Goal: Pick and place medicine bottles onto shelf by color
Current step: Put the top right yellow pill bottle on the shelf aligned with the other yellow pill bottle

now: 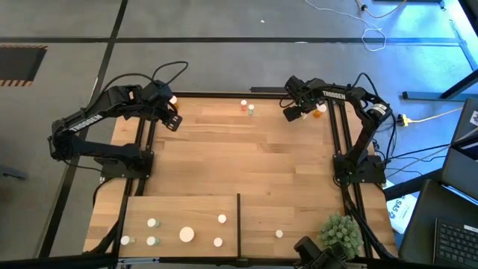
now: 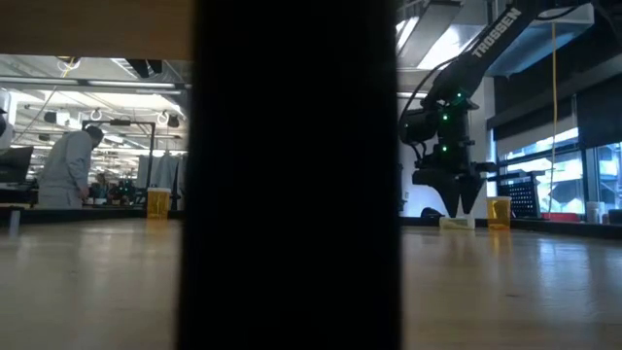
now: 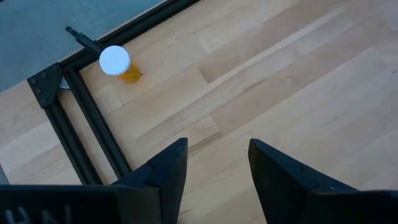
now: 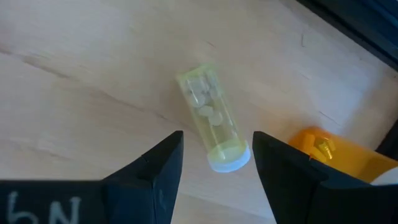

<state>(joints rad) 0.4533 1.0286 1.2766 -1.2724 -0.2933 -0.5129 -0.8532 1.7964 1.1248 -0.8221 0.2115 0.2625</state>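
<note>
At far edge | right gripper [image 4: 214, 163] apart over toppled greenish bottle [image 4: 212, 121] | orange bottle [image 4: 339, 152] beside | left gripper [image 3: 214, 163] apart, empty

open tabletop [image 1: 246, 161], divider [image 1: 238, 220] splitting shelf [image 1: 179, 209]

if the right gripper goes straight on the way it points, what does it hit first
Probably the greenish bottle lying on its side on the table, right in front of the open right gripper; the orange bottle sits off to one side.
</note>
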